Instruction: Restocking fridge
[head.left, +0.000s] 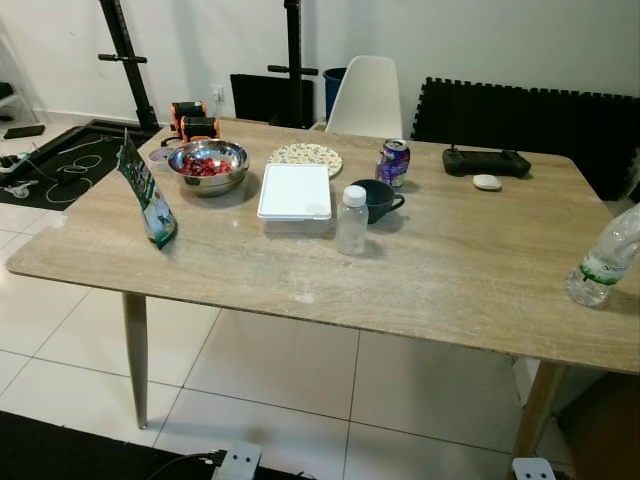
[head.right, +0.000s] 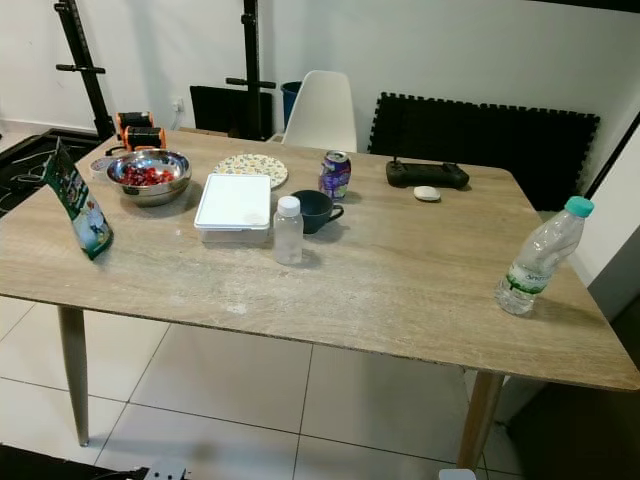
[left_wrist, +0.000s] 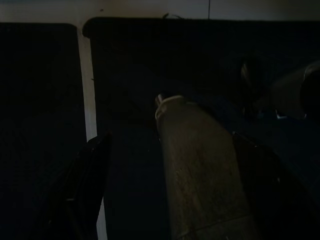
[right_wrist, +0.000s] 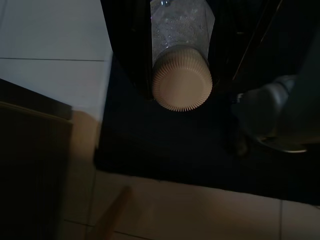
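While the right pincer (right_wrist: 181, 75) grips a clear bottle (right_wrist: 182, 30) with a ridged cap low over dark floor mat, the left pincer (left_wrist: 170, 165) holds nothing. Food waits on the worktop (head.left: 450, 270).

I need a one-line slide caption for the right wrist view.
Right end effector holding a clear bottle, beige ribbed cap toward the camera, above a dark mat and pale floor tiles.

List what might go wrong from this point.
The right gripper grips a clear bottle by its smooth body; it might slip out. The teal-capped bottle stands close to the table's right edge and may be knocked off. The upright snack bag near the left edge looks easy to topple.
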